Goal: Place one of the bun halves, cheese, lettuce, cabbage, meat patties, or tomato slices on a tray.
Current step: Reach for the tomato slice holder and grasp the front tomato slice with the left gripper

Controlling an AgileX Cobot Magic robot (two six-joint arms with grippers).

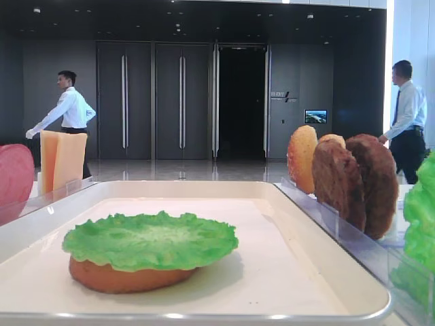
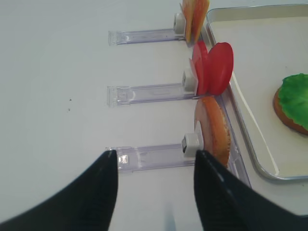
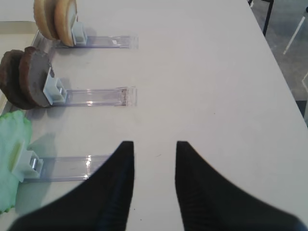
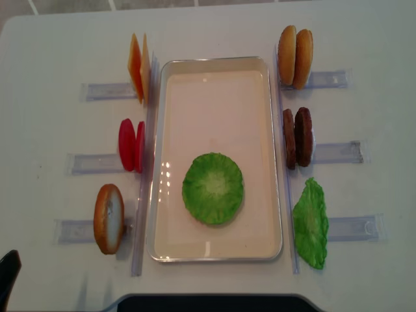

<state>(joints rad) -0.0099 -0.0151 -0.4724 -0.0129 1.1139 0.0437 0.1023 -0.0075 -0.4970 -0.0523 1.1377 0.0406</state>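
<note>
- Tray (image 4: 214, 250) is the landmark: it lies in the middle of the white desk (image 4: 364, 39), and both sets of jaws hang off to its sides, over bare desk.
- Left gripper (image 2: 155, 156): its dark jaws stand wide apart with nothing between them, well left of the tray's near corner, short of the clear holder (image 2: 149, 156) that carries a bun half (image 2: 214, 130) on edge.
- Right gripper (image 3: 154, 147): jaws parted and holding nothing, over the desk right of the tray, near the holder with the loose green leaf (image 3: 10, 159).
- On the tray, toward its near end, a bun half (image 1: 126, 277) lies flat with the lettuce (image 4: 212, 188) on top, covering it from above.
- Left of the tray, on edge in clear holders: the cheese (image 4: 138, 68) at the far end, the tomato slices (image 4: 130, 145) in the middle, the lone bun half at the near end.
- Right of the tray: two bun halves (image 4: 296, 56) at the far end, the meat patties (image 4: 297, 137) in the middle, the second green leaf at the near end.
- Beyond the tray, in the high exterior view, two men in white shirts (image 1: 70, 112) stand before dark doors.
</note>
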